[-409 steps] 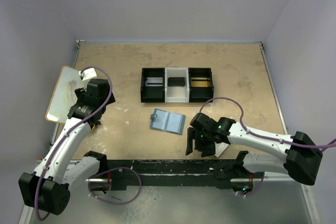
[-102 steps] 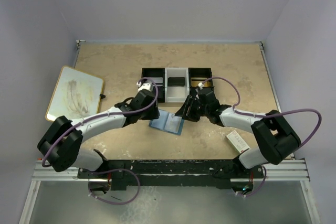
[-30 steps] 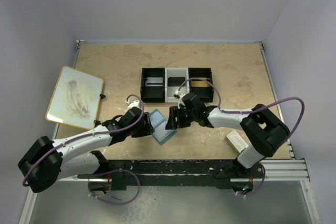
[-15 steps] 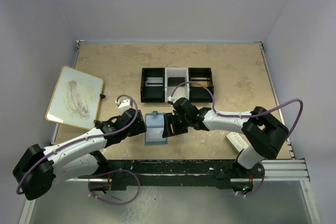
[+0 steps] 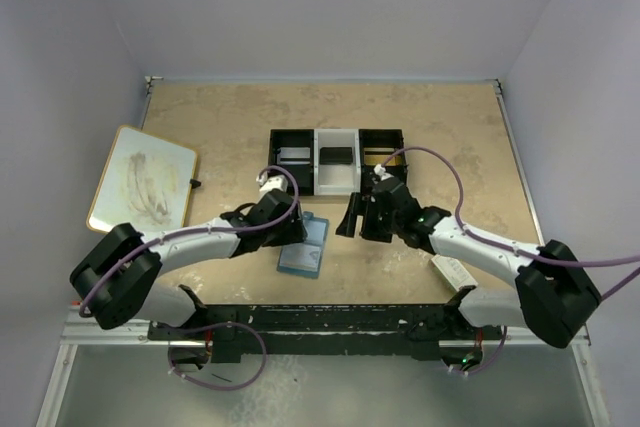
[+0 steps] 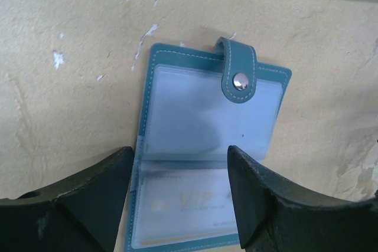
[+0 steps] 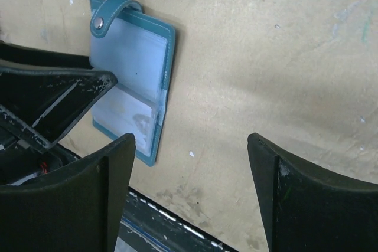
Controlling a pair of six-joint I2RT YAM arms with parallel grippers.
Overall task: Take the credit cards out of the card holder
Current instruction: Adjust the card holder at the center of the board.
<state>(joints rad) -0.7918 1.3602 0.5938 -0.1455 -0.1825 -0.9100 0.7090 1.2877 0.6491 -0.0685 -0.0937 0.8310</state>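
White box: a small box (image 5: 452, 269) with red print lay on the table (image 5: 220, 122) at the near right, well apart from the card holder.
Card holder: the blue card holder (image 6: 204, 128) lay open and flat on the table, in front of the tray and between the two arms, its snap tab (image 6: 238, 76) curled over the far edge.
Cards: one pale card (image 6: 183, 208) with faint lettering showed through the clear pocket of the near half; what the far pocket held could not be told.
Left tool: the left tool (image 6: 180, 160) was partly open, one finger on each side of the near half of the card holder; whether it touched the leather could not be told.
Right tool: the right tool (image 7: 190, 140) was spread, pinching nothing, over bare table just to the right of the card holder.
Board: a white board (image 5: 142, 187) lay at the far left.
Tray: a black-and-white compartment tray (image 5: 337, 160) sat beyond both tools.
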